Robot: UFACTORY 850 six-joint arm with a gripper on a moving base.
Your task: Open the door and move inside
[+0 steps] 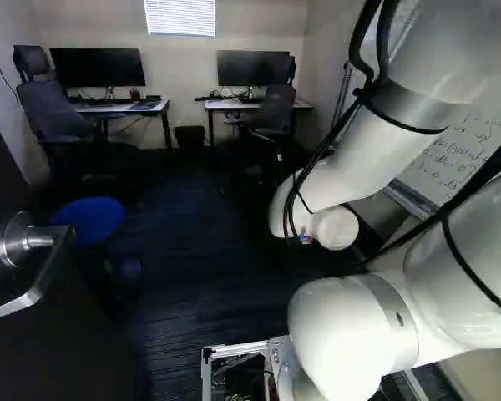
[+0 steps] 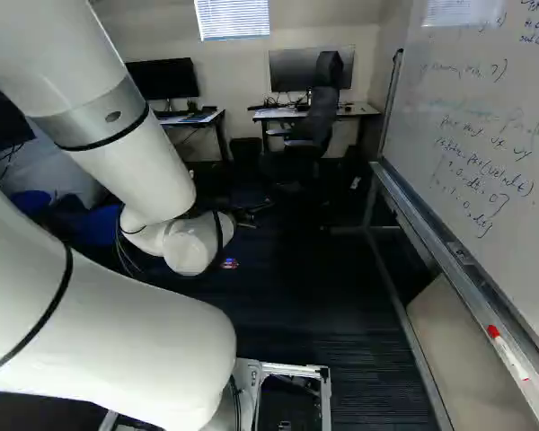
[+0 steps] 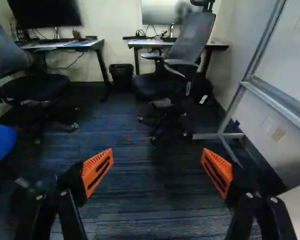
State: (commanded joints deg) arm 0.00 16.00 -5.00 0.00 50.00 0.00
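creep fwd w/ gripper (image 3: pixel 157 161) empty, fingers (image 3: pixel 96 170) wide apart; prob. best to steer btwn door (image 1: pixel 33 359) & board (image 2: pixel 485 171), mind handle (image 1: pixel 15 240) on l., stop short of chair (image 3: pixel 192 40).

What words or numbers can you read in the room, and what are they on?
"0, dt, 0": blue handwriting on the whiteboard.
"0, dt": the line under it, same board.
The board's other handwriting is too faint, small or cut off to read surely.
The marker on the board's ledge and the white tag by the chair: no readable words.
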